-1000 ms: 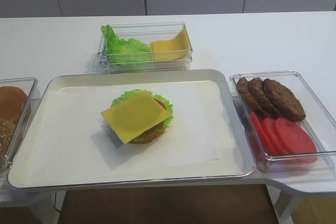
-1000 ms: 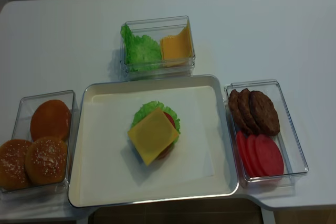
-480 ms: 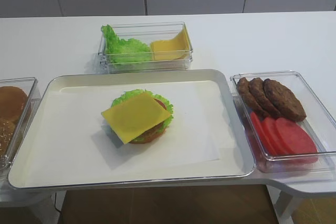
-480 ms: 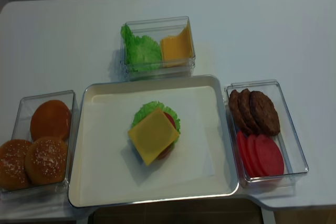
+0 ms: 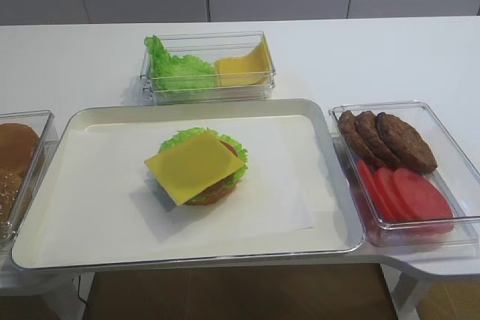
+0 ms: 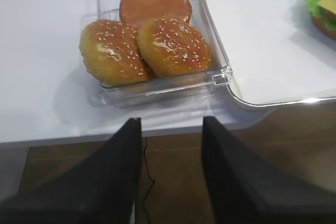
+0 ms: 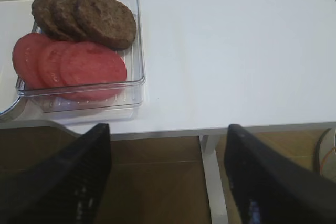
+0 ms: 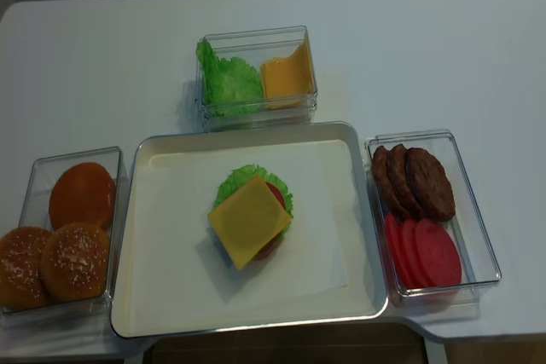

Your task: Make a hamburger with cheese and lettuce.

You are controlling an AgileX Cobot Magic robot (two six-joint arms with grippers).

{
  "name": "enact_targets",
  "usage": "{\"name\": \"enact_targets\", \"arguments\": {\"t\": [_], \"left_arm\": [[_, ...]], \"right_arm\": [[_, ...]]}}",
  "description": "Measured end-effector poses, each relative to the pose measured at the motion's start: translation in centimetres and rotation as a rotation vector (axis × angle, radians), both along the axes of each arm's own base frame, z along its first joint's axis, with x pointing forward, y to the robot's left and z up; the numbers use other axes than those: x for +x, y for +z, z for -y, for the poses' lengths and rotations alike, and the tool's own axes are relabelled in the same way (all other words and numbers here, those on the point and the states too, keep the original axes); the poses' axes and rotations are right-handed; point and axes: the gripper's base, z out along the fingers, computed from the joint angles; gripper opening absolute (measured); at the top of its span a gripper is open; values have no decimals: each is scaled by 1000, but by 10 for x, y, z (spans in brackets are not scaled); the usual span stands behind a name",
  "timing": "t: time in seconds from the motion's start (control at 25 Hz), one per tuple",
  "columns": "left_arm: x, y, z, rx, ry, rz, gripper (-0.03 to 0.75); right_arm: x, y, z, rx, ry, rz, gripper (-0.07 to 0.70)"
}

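The hamburger (image 5: 217, 191) sits in the middle of the paper-lined metal tray (image 5: 330, 134), its green lettuce rim (image 8: 232, 180) showing round the back. A yellow square of cheese (image 5: 193, 165) lies flat on top of it, turned cornerwise and overhanging at the front left; from above the cheese (image 8: 248, 220) hides most of the stack. Neither exterior view shows an arm. My left gripper (image 6: 171, 122) hangs open off the table's front edge, below the bun box, with the hamburger (image 6: 321, 3) at that view's top right. My right gripper (image 7: 167, 132) is open and empty off the front edge.
A clear box (image 5: 264, 43) behind the tray holds lettuce leaves (image 5: 177, 67) and more cheese slices (image 5: 241, 70). Right of the tray, a box (image 5: 442, 114) holds brown patties (image 7: 89, 17) and tomato slices (image 7: 73, 64). Left of it, buns (image 6: 152, 35) fill another box (image 8: 34, 168).
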Motion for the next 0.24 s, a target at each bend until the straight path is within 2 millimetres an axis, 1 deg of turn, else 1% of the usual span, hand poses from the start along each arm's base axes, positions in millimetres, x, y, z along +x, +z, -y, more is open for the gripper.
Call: {"name": "enact_targets", "arguments": {"t": [0.24], "left_arm": [[0,0,0,0,0,0,288]], "right_arm": [[0,0,0,2,1,0,510]]}}
